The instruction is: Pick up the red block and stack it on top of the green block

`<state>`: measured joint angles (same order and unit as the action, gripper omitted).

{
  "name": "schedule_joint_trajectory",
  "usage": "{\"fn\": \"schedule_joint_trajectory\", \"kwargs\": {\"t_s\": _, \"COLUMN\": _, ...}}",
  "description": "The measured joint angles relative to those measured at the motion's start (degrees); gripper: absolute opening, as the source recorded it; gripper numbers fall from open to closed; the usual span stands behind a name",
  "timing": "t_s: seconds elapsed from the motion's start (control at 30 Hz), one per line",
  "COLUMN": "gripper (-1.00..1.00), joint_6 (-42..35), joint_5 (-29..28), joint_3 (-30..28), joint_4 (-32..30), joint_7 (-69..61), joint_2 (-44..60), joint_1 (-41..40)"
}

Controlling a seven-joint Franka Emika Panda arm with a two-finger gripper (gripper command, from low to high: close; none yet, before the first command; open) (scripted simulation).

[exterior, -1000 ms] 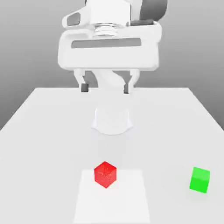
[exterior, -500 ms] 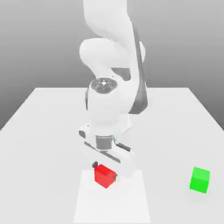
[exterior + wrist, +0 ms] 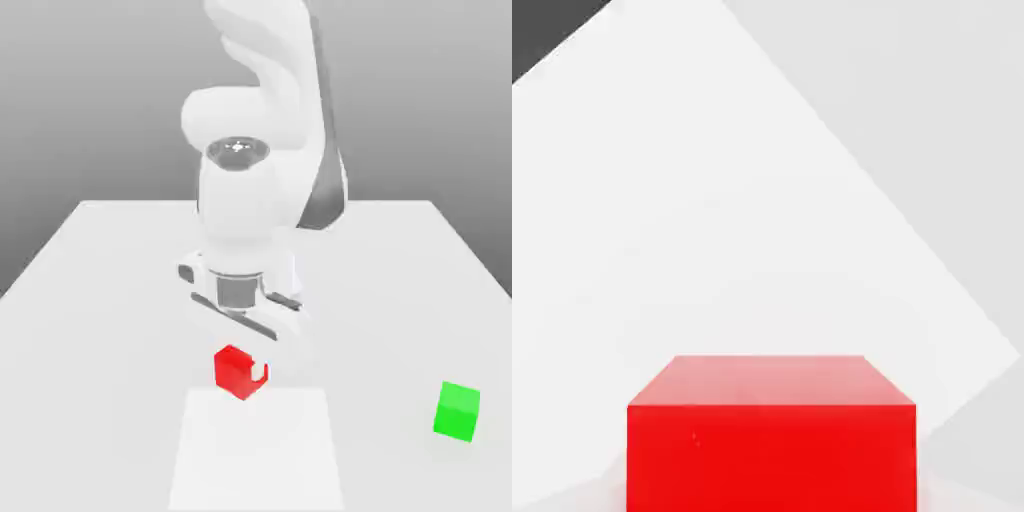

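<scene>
- We are holding the red block (image 3: 238, 371) in the gripper (image 3: 240, 372), with the fingers clamped on its sides; one white fingertip (image 3: 259, 374) is showing against the block's face on the exterior view's right.
- The block is hanging just above the table (image 3: 100, 300), over the far edge of the paler square patch (image 3: 255, 450) (no contact with the surface, as far as we can judge).
- In the hand view the red block (image 3: 772, 435) is sitting close under the camera, its top face and one side visible, with the table lying well below it.
- The green block (image 3: 457, 410) is resting on the table well apart from the red one, toward the exterior view's right, with nothing on top of it.
- So, by our reading, the pick is done and the lift is under way.
- We are judging three things left: carrying the red block across, lowering it squarely onto the green block, and releasing it.
</scene>
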<state>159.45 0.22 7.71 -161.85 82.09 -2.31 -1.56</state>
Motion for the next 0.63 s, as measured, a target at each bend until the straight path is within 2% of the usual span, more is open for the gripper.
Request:
{"fn": "schedule_joint_trajectory", "kwargs": {"t_s": 0.3, "gripper": -1.0, "joint_6": -8.5, "joint_5": -2.2, "joint_3": 10.3, "joint_4": 13.8, "joint_7": 2.7, "joint_2": 5.3, "joint_1": 20.4}}
{"fn": "schedule_joint_trajectory", "kwargs": {"t_s": 0.53, "gripper": -1.0, "joint_6": -0.7, "joint_5": -8.9, "joint_3": 7.3, "joint_4": 15.5, "joint_7": 7.6, "joint_2": 15.1, "joint_1": 22.6}}
{"fn": "schedule_joint_trajectory", "kwargs": {"t_s": 0.57, "gripper": 1.0, "joint_6": 0.1, "joint_5": -9.8, "joint_3": 6.7, "joint_4": 15.5, "joint_7": 8.3, "joint_2": 16.1, "joint_1": 23.0}}
{"fn": "schedule_joint_trajectory", "kwargs": {"t_s": 0.63, "gripper": 1.0, "joint_6": 0.1, "joint_5": -9.8, "joint_3": 6.7, "joint_4": 15.5, "joint_7": 8.3, "joint_2": 16.1, "joint_1": 23.0}}
